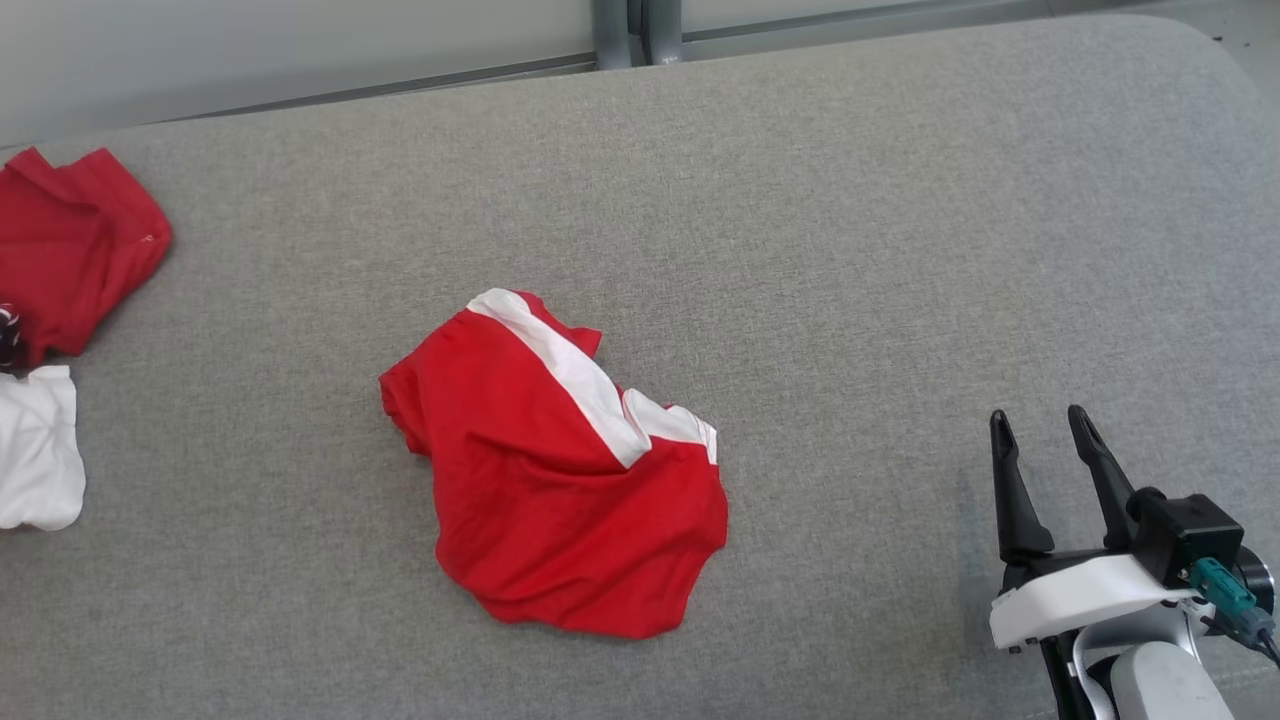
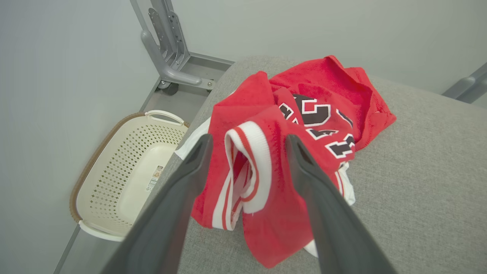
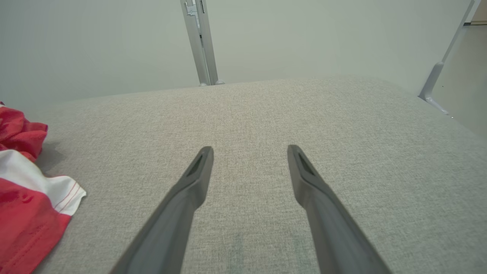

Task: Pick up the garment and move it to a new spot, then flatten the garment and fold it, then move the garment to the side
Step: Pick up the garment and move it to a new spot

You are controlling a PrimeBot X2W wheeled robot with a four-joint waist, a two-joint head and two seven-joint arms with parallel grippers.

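Both claws are standing apart, holding nothing. The left claw is hovering over the red numbered jersey, which is lying bunched at the left edge of the grey counter, near its far corner. The right claw is waiting near the right front edge. I judge the setting-aside step is finishing; next the left claw should be lifting clear without snagging cloth.

A grey fabric-covered worktop stretches wide, with a crumpled white cloth lying at its left edge. Beside that end, down on the floor, sits a cream perforated laundry basket with a brown-trimmed rim. It is near a grey metal frame leg on a small black castor, against a pale wall.
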